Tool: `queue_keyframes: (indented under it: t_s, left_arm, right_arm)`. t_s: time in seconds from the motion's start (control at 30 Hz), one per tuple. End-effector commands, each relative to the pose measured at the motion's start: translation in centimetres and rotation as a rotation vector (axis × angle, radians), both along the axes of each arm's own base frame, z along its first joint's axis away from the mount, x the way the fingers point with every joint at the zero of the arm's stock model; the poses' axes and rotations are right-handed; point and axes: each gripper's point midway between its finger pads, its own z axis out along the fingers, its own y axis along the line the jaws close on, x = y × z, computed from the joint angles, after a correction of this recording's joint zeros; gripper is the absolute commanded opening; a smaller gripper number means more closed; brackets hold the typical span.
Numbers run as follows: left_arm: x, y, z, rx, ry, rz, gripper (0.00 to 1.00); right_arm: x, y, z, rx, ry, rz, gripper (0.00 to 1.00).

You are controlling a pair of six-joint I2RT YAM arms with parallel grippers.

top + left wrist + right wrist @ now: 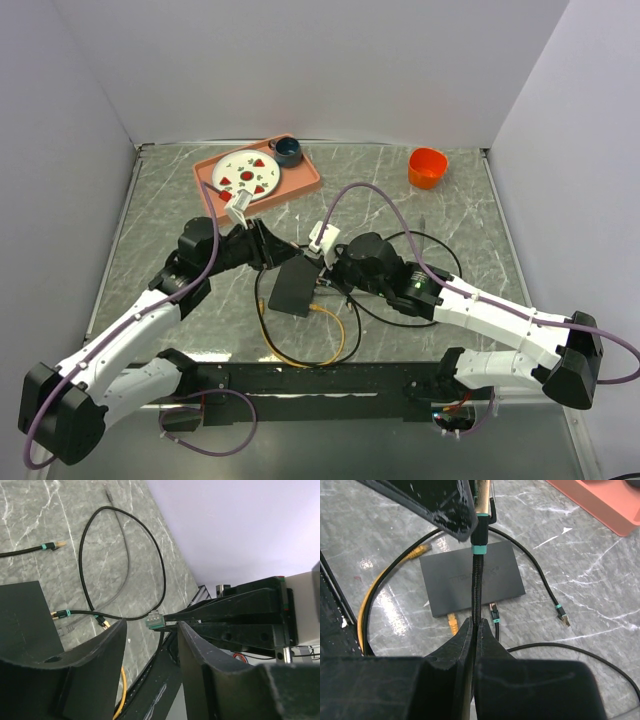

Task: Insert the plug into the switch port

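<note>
The switch (293,287) is a flat black box lying on the marble table between the arms; it also shows in the right wrist view (455,582) and at the left edge of the left wrist view (20,617). My right gripper (476,625) is shut on a black braided cable (476,585) and holds its plug (483,500) above the switch, right beside a finger of the left gripper (425,500). My left gripper (150,627) is open and empty, next to the switch's far corner. The held plug (155,621) shows just beyond its fingertips.
A yellow cable (300,345) loops in front of the switch, its plug (452,623) at the switch's right edge beside a black plug (494,613). Another black cable end (561,614) lies to the right. A salmon tray (305,182) and an orange cup (427,167) stand at the back.
</note>
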Motion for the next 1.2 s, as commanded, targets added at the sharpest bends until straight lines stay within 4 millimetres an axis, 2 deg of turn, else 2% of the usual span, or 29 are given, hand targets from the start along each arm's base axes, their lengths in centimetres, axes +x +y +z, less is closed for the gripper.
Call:
queue_keyframes:
  t_s: [0.0, 0.17, 0.37, 0.47, 0.57, 0.6, 0.63, 0.67, 0.73, 0.77, 0.87, 0.97, 1.03, 1.07, 1.13, 1.17]
  left_arm:
    - [-0.2, -0.8, 1.0, -0.037, -0.025, -0.038, 0.5]
    - [0.1, -1.5, 1.0, -0.039, -0.02, -0.039, 0.46]
    - [0.4, -1.5, 1.6, -0.05, -0.034, -0.02, 0.46]
    - [0.6, -1.4, 1.6, -0.051, -0.038, 0.0, 0.38]
    - [0.6, -1.3, 1.5, -0.053, -0.045, 0.004, 0.26]
    - [0.6, -1.3, 1.5, -0.05, -0.053, -0.001, 0.19]
    - [0.5, -1.4, 1.5, -0.05, -0.062, -0.007, 0.17]
    - [0.4, -1.4, 1.3, -0.047, -0.065, -0.013, 0.13]
    - [0.4, -1.3, 0.9, -0.021, -0.094, -0.024, 0.01]
    - [0.2, -1.3, 0.6, -0.011, -0.103, -0.031, 0.01]
    - [-0.5, -1.3, 0.3, 0.009, -0.172, -0.074, 0.01]
    - [-2.1, -1.8, 0.0, 0.025, -0.244, -0.163, 0.01]
    - [-3.5, -2.1, 0.6, 0.008, -0.308, -0.232, 0.01]
    - [-4.2, -2.2, 0.4, 0.0, -0.318, -0.256, 0.01]
    - [-5.7, -2.4, 2.2, -0.056, -0.412, -0.308, 0.01]
    - [-6.6, -2.6, 2.5, -0.074, -0.442, -0.331, 0.01]
  right_arm:
    - [0.3, 0.8, 3.0, 0.093, -0.05, -0.005, 0.0]
    - [0.1, 0.9, 2.8, 0.087, -0.045, 0.004, 0.0]
    - [-0.1, 0.9, 2.2, 0.083, -0.035, 0.006, 0.0]
    - [-0.2, 0.9, 2.1, 0.081, -0.032, 0.01, 0.0]
    - [-0.4, 1.0, 2.0, 0.085, -0.026, 0.016, 0.0]
    - [-0.4, 1.0, 2.0, 0.085, -0.026, 0.017, 0.0]
    - [-0.5, 1.0, 1.9, 0.081, -0.023, 0.017, 0.04]
    - [-0.5, 1.0, 1.9, 0.082, -0.025, 0.019, 0.22]
    - [-0.5, 0.8, 2.1, 0.086, -0.027, 0.01, 0.4]
    - [-0.5, 0.7, 2.3, 0.09, -0.03, 0.009, 0.5]
    - [-0.9, 0.5, 3.7, 0.147, -0.051, 0.018, 0.65]
    - [-1.4, 0.1, 5.6, 0.223, -0.086, 0.034, 0.77]
    - [-2.4, 0.2, 6.8, 0.278, -0.094, 0.09, 0.81]
    - [-2.6, 0.2, 7.3, 0.297, -0.091, 0.106, 0.81]
    - [-3.4, 0.3, 8.2, 0.335, -0.082, 0.156, 0.82]
    - [-4.6, 0.8, 8.4, 0.359, -0.05, 0.228, 0.81]
